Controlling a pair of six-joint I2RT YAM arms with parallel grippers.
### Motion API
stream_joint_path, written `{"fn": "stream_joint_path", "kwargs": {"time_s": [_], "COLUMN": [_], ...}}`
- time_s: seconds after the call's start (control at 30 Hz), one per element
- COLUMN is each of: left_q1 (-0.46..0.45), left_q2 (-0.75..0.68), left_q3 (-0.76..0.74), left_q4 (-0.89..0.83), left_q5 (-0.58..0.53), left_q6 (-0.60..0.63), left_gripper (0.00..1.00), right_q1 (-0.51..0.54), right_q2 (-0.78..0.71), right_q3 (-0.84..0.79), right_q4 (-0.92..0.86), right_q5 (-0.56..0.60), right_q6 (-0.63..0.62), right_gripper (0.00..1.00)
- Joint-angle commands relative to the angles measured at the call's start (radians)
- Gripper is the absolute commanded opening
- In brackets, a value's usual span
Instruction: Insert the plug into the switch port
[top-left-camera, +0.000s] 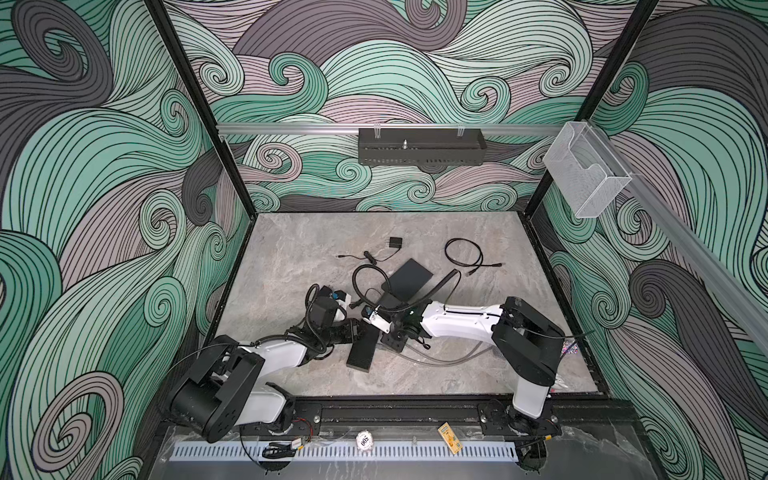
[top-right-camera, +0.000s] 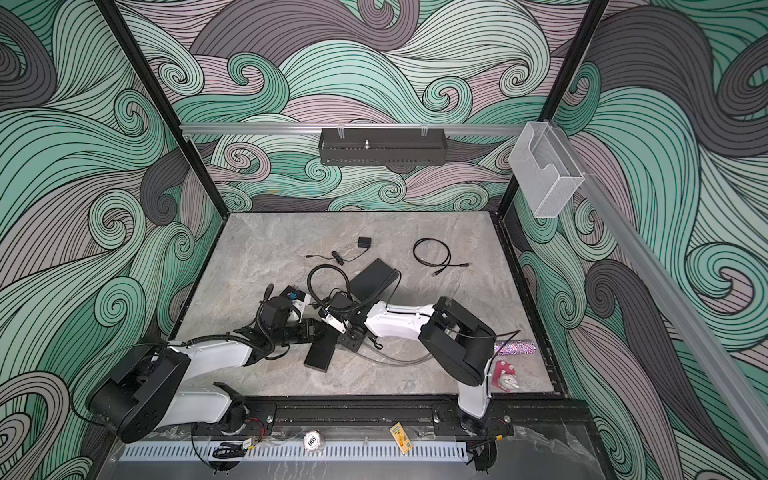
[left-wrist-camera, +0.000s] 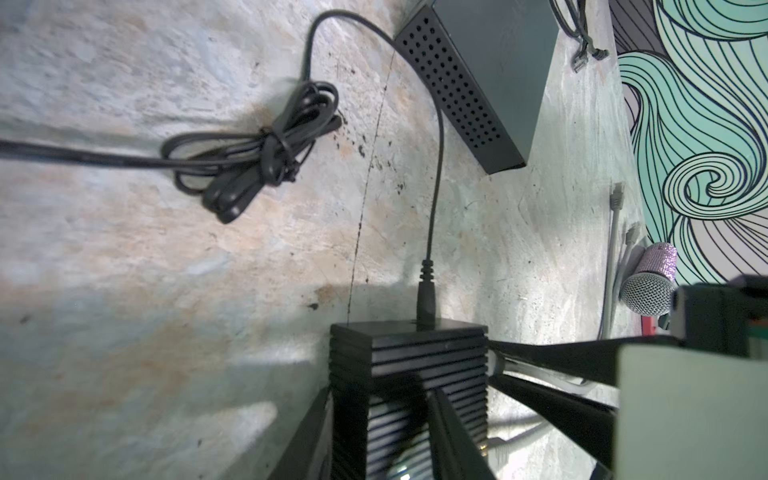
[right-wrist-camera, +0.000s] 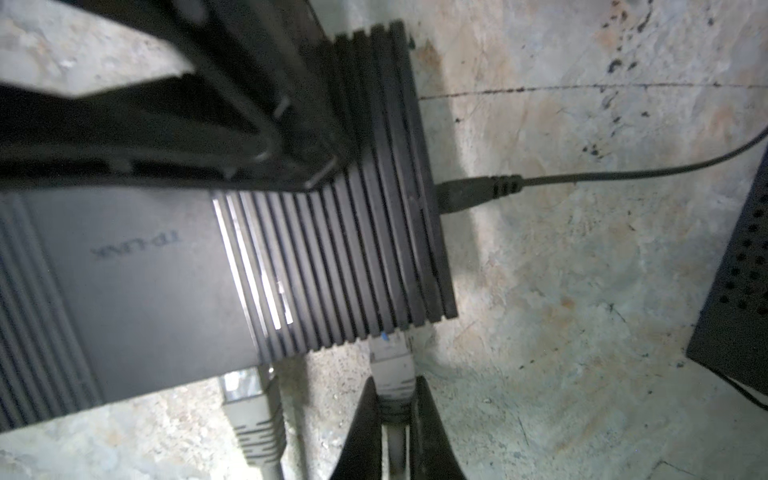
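The switch (right-wrist-camera: 332, 228) is a black ribbed box; it lies near the table's front in both top views (top-left-camera: 365, 349) (top-right-camera: 322, 351). My left gripper (left-wrist-camera: 382, 436) is shut on its body, one finger on each side. In the right wrist view my right gripper (right-wrist-camera: 392, 399) is shut on the grey plug (right-wrist-camera: 392, 370). The plug's tip meets the switch's side face near the corner. The port itself is hidden. A second grey plug (right-wrist-camera: 249, 415) sits in the same face further along. A black power plug (left-wrist-camera: 426, 299) is in the switch's end.
A second black box (top-left-camera: 409, 278) with a perforated side lies just behind. Further back are a tied cable bundle (left-wrist-camera: 257, 153), a power adapter (top-left-camera: 395, 242) and a coiled black cable (top-left-camera: 463, 253). Grey cables (top-left-camera: 449, 357) trail to the right; a glittery microphone (top-right-camera: 513, 347) lies by the right wall.
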Motion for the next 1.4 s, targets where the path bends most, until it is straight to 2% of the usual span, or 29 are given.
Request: {"fn": "stream_joint_path", "kwargs": {"time_s": [0.0,0.2,0.47,0.7,0.93,1.1,1.17,1.2,1.37], "left_q1": [-0.071,-0.074,-0.082,-0.082,-0.072,-0.049,-0.046,-0.047,-0.048], "left_q2": [0.015,0.007,0.009,-0.016,-0.067,-0.115,-0.146,-0.173,-0.408], "left_q3": [-0.007,-0.011,-0.016,-0.008,0.069,0.141,0.199,0.226,0.303], "left_q4": [0.02,0.017,0.026,-0.015,-0.182,-0.308,-0.391,-0.43,-0.611], "left_q5": [0.252,0.253,0.254,0.23,0.074,-0.129,-0.208,-0.236,-0.301], "left_q6": [-0.026,-0.031,-0.041,-0.03,-0.019,-0.027,-0.031,-0.041,-0.067], "left_gripper": [0.35,0.36,0.36,0.36,0.37,0.55,0.71,0.75,0.8], "right_q1": [0.032,0.025,0.022,0.015,0.011,0.001,-0.005,-0.01,-0.013], "right_q2": [0.019,-0.022,-0.035,-0.023,-0.018,-0.012,-0.021,-0.025,-0.008], "right_q3": [0.07,-0.055,-0.121,-0.107,-0.127,-0.125,-0.141,-0.145,-0.117], "right_q4": [0.414,0.627,0.734,0.658,0.527,0.405,0.397,0.388,0.321], "right_q5": [-0.249,-0.252,-0.267,-0.26,-0.193,-0.11,-0.094,-0.094,-0.109], "right_q6": [-0.031,-0.047,-0.062,-0.048,0.004,0.042,0.061,0.069,0.092], "right_gripper": [0.0,0.0,0.0,0.0,0.01,0.04,0.04,0.04,0.05]}}
